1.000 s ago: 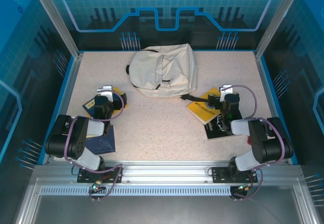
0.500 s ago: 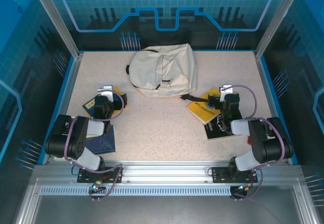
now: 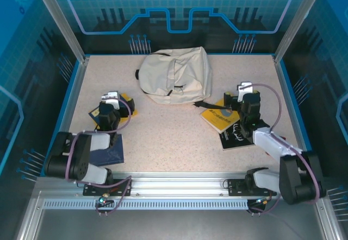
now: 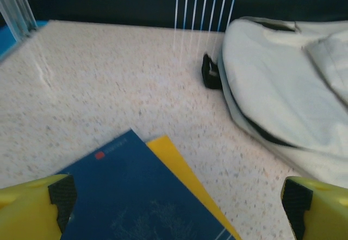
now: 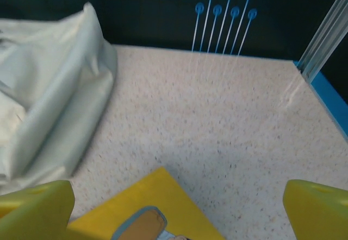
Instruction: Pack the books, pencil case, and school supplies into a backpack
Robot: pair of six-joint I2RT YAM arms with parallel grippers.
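The cream backpack (image 3: 175, 81) lies flat at the back middle of the table, its side also in the left wrist view (image 4: 283, 77) and the right wrist view (image 5: 49, 82). On the right, a yellow book (image 3: 219, 119) overlaps a black book (image 3: 239, 135). My right gripper (image 3: 243, 100) hangs open over the yellow book's far corner (image 5: 147, 207). On the left, a blue book (image 4: 130, 196) lies on a yellow book (image 4: 182, 172). My left gripper (image 3: 110, 105) hovers open above them, holding nothing. No pencil case can be made out.
A dark blue flat thing (image 3: 107, 149) lies beside the left arm's base. A black strap end (image 4: 209, 73) sticks out from the backpack. Metal posts and blue walls ring the table (image 3: 163, 131). Bare tabletop runs between the two book piles.
Both arms were already reaching out over the books. The right gripper moved slightly up, the left hardly at all. Both stayed open and the books lie as before.
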